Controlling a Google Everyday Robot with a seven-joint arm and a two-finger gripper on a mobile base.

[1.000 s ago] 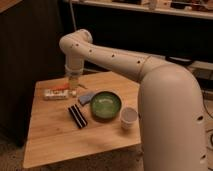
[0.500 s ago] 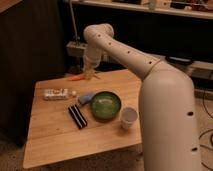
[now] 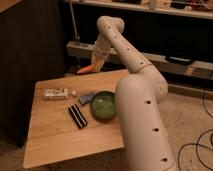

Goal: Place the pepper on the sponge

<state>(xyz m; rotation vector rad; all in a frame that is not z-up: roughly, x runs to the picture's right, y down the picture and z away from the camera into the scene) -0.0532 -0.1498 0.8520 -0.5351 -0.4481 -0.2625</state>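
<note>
Nearest the camera is the thick white column of my own arm (image 3: 145, 120), which rises at the right front corner of the wooden table (image 3: 55, 142) and covers that part of it. The floor (image 3: 192, 112) beside it is pale and speckled, with dark cables (image 3: 205, 142) looping over it at the right. On the light, plain tabletop a black striped block (image 3: 77, 116) lies slantwise near the middle, and a green bowl (image 3: 103, 105) sits just to its right. Touching the bowl's far left rim, or very nearly, is the sponge (image 3: 86, 98), flat on the wood with nothing on it. Further left, a clear plastic bottle (image 3: 59, 93) lies on its side. Beyond these, my gripper (image 3: 94, 65) hangs in the air over the table's far edge, its fingers pinching the pepper (image 3: 84, 70), which sticks out to the left, well apart from the sponge below. A dark cabinet (image 3: 30, 45) stands against the table's left side, and behind the table a pale shelf (image 3: 165, 59) runs along a dark wall.
</note>
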